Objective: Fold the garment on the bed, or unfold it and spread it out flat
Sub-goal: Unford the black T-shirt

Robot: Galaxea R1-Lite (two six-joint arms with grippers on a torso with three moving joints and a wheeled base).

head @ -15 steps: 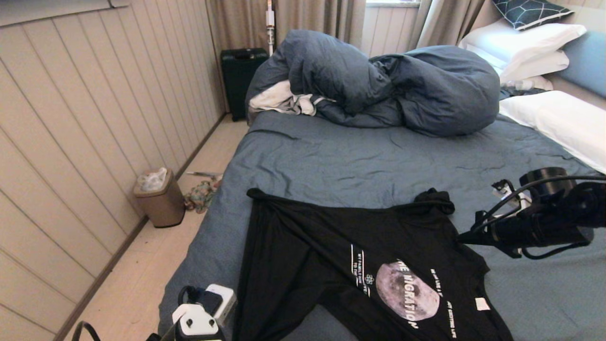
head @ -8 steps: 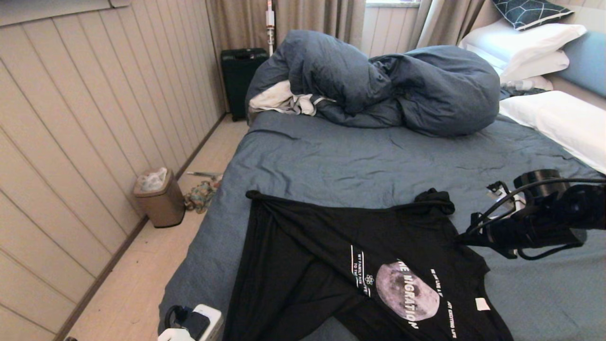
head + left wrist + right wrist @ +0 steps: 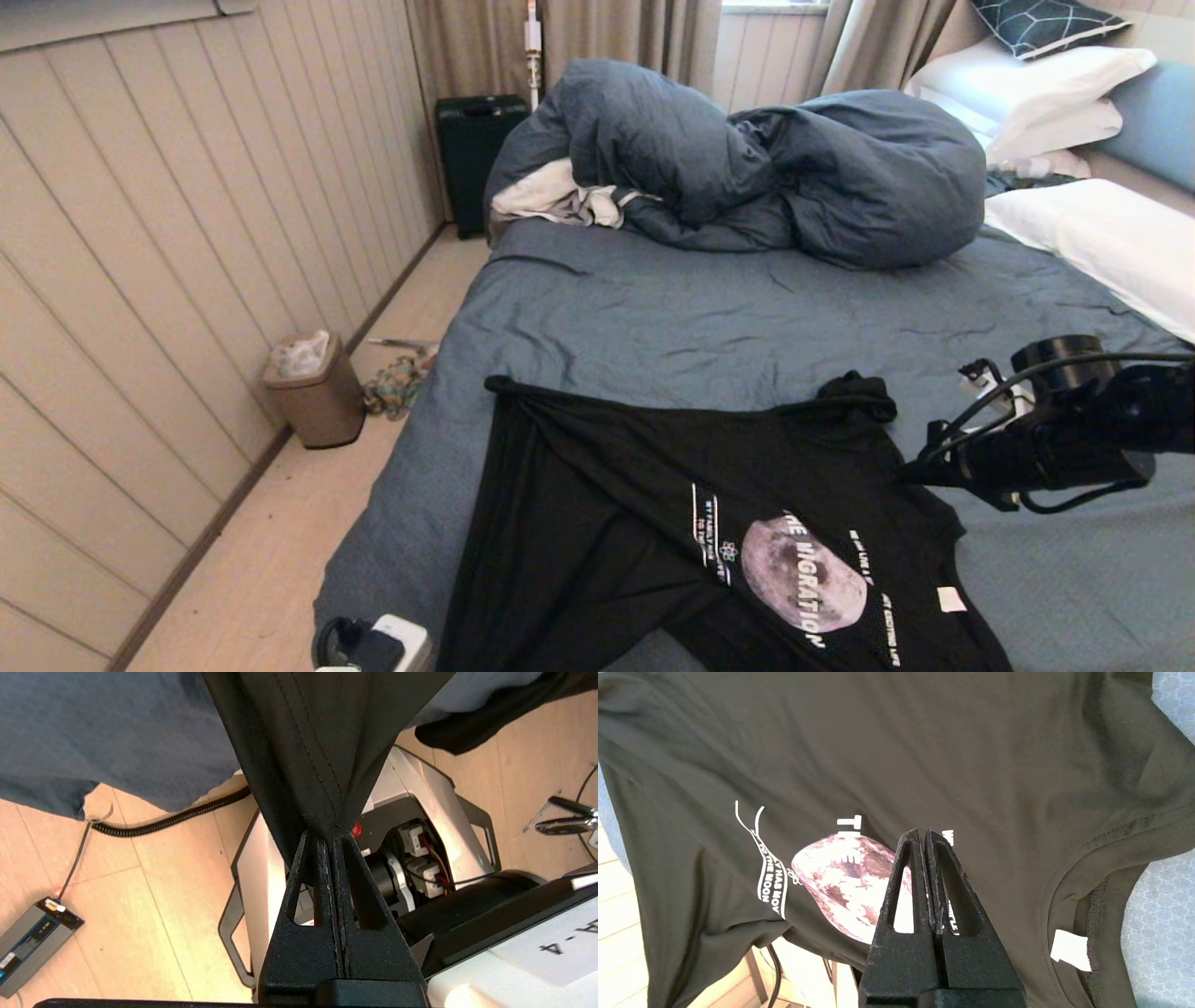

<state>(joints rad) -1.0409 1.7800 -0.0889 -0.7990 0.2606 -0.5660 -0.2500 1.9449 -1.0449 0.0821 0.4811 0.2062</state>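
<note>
While left gripper point(image 3: 329, 835) jaws pinch garment point(image 3: 322, 742), right gripper point(image 3: 922, 833) jaws closed, empty.

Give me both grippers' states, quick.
Left gripper: shut on the T-shirt, pinching a stitched edge beside the bed.
Right gripper: shut, holding nothing, above the shirt's moon print.

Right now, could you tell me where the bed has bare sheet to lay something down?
A wide band of bare sheet on the bed runs between the duvet and the T-shirt. Another patch lies below the right pincer, beside the shirt's collar. The far edge, with duvet and pillows, is crowded.
</note>
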